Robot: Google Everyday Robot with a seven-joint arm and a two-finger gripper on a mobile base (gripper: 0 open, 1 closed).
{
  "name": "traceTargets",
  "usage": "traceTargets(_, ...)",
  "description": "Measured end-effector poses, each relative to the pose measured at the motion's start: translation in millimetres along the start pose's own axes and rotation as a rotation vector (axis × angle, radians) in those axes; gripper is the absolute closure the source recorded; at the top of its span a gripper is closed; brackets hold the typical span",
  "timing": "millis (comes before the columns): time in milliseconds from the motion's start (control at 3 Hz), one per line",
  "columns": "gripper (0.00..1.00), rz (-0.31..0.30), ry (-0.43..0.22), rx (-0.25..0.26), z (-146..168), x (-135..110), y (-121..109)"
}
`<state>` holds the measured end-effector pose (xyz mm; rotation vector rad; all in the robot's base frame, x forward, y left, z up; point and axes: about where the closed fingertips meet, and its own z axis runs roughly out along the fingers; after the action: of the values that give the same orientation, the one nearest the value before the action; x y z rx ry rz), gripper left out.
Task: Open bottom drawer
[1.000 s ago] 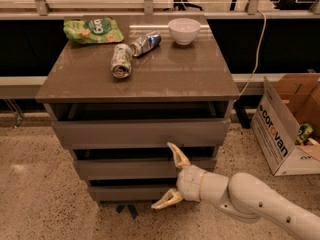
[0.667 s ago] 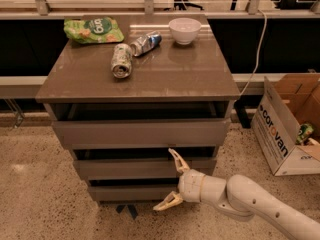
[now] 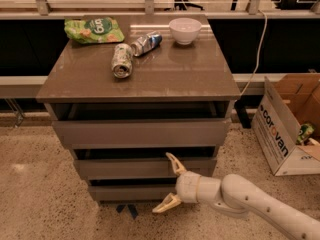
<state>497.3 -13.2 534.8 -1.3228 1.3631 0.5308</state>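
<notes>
Down in the near right corner, the white arm [image 3: 260, 204] reaches in low over the speckled floor [image 3: 40, 194]. At its end is the gripper [image 3: 161, 183], right in front of the low part of the drawer chest. Its two jaws are spread wide. One tip points up in front of the middle drawer [image 3: 125, 168], and the other tip points down just past the lower edge of the bottom drawer [image 3: 125, 192]. I cannot tell if the tips touch the fronts. The bottom drawer is the lowest and smallest front, just above the floor, with a dark gap over it. A small blue bit [image 3: 126, 210] lies on the floor under it. Above the middle drawer sits the big top drawer [image 3: 142, 133], also with a dark gap above. To the right, a cardboard box [image 3: 280, 134] stands on the floor. On top of the chest is the shiny brown surface [image 3: 165, 81]. A can [image 3: 122, 60] lies on its side there. Just behind it lies another can [image 3: 146, 43]. Farther back on the left is a green bag [image 3: 93, 30]. A white bowl [image 3: 185, 30] stands at the back right.
</notes>
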Motion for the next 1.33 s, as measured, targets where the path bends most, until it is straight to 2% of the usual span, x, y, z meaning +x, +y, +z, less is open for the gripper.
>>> traceTargets(333, 0.00, 0.018, 0.121, -0.080, 13, 56, 15)
traceTargets(667, 0.00, 0.010, 0.265, -0.144, 9, 114, 30)
traceTargets(1000, 0.00, -0.003, 0.342, -0.175, 3, 140, 37)
traceTargets(1333, 0.00, -0.023, 0.408, -0.176, -1, 180, 40)
